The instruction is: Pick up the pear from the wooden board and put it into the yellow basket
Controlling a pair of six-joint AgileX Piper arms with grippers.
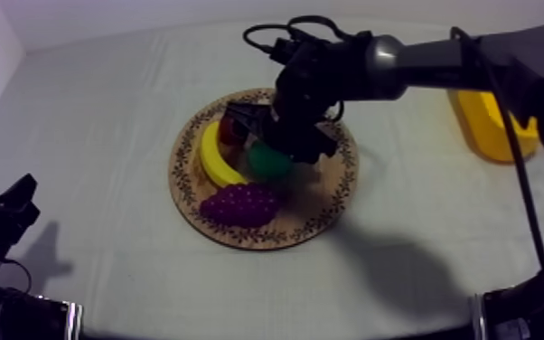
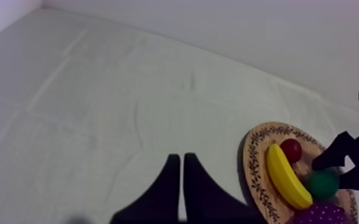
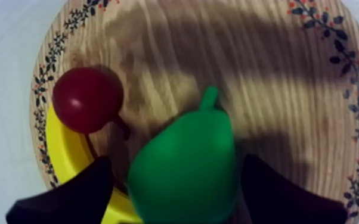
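My right gripper (image 3: 176,173) sits over the board (image 3: 277,71), fingers (image 3: 68,196) apart either side of the pear (image 3: 188,143), stem pointing straight ahead

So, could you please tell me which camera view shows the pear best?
The right wrist view: the pear lies large and unobstructed on the wooden board, between the fingers of the right gripper. In the top view that gripper partly covers it; in the left wrist view it is small, beside the banana.
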